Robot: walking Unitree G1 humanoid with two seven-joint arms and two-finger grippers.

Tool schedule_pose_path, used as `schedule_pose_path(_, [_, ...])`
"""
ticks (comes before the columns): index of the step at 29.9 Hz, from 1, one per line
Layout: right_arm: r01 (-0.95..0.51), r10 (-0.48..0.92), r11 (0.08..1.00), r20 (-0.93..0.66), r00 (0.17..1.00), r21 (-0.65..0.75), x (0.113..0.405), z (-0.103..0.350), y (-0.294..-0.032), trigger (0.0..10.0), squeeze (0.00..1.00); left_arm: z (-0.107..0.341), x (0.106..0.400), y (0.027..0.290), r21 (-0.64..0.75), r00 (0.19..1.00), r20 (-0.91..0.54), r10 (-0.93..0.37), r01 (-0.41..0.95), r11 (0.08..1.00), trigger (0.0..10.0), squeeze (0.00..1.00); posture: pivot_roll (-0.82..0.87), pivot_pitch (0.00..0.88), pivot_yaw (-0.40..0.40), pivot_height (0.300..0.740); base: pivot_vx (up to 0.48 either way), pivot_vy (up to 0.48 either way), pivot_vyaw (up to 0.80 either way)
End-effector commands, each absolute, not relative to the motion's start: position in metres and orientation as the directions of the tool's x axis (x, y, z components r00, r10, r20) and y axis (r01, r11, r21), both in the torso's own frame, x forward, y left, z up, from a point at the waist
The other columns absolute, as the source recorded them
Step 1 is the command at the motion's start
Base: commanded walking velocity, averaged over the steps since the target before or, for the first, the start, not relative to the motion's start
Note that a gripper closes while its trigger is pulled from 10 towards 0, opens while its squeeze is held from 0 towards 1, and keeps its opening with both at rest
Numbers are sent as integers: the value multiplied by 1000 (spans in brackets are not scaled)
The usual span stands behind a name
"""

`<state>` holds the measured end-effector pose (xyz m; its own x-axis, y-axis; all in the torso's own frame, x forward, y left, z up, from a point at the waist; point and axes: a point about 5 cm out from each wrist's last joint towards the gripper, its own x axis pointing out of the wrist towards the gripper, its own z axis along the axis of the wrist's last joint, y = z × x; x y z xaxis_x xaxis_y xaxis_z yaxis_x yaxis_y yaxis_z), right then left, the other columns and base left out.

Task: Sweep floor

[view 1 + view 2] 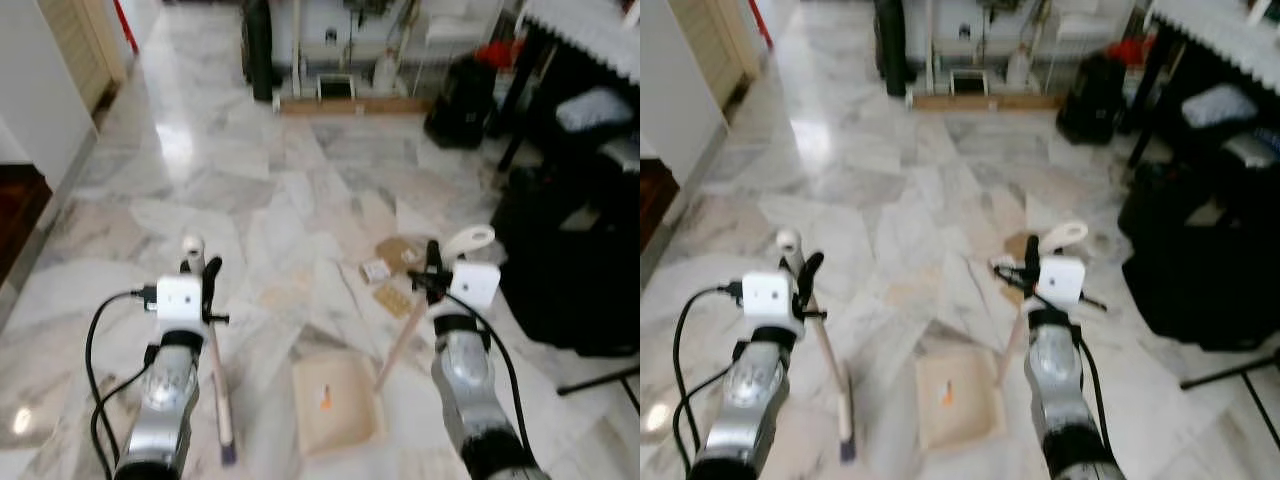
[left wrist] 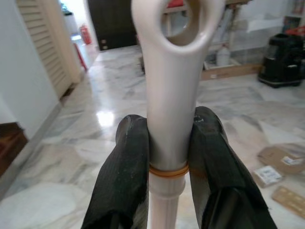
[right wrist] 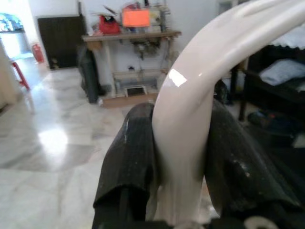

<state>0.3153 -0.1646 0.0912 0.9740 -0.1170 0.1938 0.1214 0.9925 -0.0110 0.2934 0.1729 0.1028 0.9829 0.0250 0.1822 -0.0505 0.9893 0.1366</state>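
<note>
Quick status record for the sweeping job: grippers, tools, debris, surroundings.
left gripper: shut on the broom handle, head at the floor
right gripper: shut on the dustpan handle
dustpan: tray flat on the marble floor between the arms, a small orange scrap inside
debris: cardboard pieces on the floor ahead of the dustpan, not yet swept in
surroundings: black bags on the right, shelf at the far wall

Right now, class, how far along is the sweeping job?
Done: both tools are gripped, the left gripper on the broom, the right gripper on the dustpan. In hand: dustpan resting on the floor. Left: the cardboard scraps lie unswept beyond it.
</note>
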Motion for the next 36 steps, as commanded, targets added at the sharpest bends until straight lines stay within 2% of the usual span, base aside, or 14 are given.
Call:
schedule_pose_path(1, [113, -106, 993, 245, 964, -16, 320, 104, -162, 10000, 0, 112, 295, 177, 144, 975, 222, 32, -65, 987, 10000, 0, -14, 83, -33, 740, 281, 0, 0])
schedule_pose_path(5, [102, -87, 994, 259, 962, -46, 320, 106, -161, 10000, 0, 112, 294, 176, 141, 974, 222, 33, -66, 988, 10000, 0, -15, 85, -36, 740, 283, 0, 0])
schedule_pose_path(12, [92, -80, 995, 261, 962, -36, 320, 106, -159, 10000, 0, 112, 294, 176, 141, 974, 221, 37, -70, 988, 10000, 0, -13, 94, -38, 740, 283, 0, 587])
schedule_pose_path(36, [96, -85, 995, 262, 961, -26, 320, 107, -160, 10000, 0, 112, 295, 177, 143, 975, 221, 36, -69, 987, 10000, 0, -13, 111, -35, 740, 283, 0, 0])
